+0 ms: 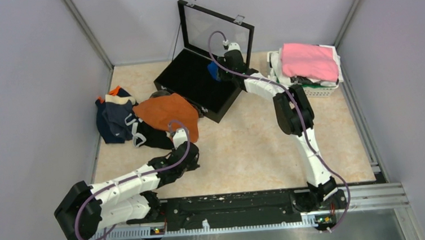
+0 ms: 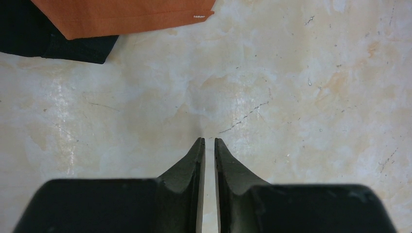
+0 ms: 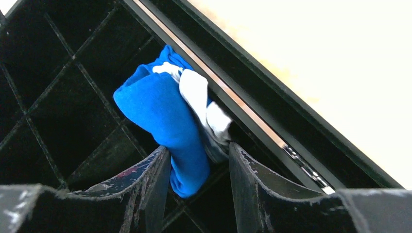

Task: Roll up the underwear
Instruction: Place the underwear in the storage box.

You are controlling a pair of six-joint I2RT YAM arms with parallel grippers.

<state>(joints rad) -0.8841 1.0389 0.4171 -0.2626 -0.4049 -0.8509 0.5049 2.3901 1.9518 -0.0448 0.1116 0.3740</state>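
You were looking at a robot lab booth. Plain grey walls [image 1: 21, 82] closed in the pale worktop [image 1: 246, 146] on three sides. The left arm [image 1: 124, 185] and right arm [image 1: 294, 114] were bolted to a metal rail [image 1: 233, 209].

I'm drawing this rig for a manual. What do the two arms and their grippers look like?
The left arm and right arm have white links joined by bulky black joints, and a looping purple cable trails along each. The left gripper and right gripper each carry two black wedge-shaped fingers tapering to thin tips; the right one's look scuffed whitish.
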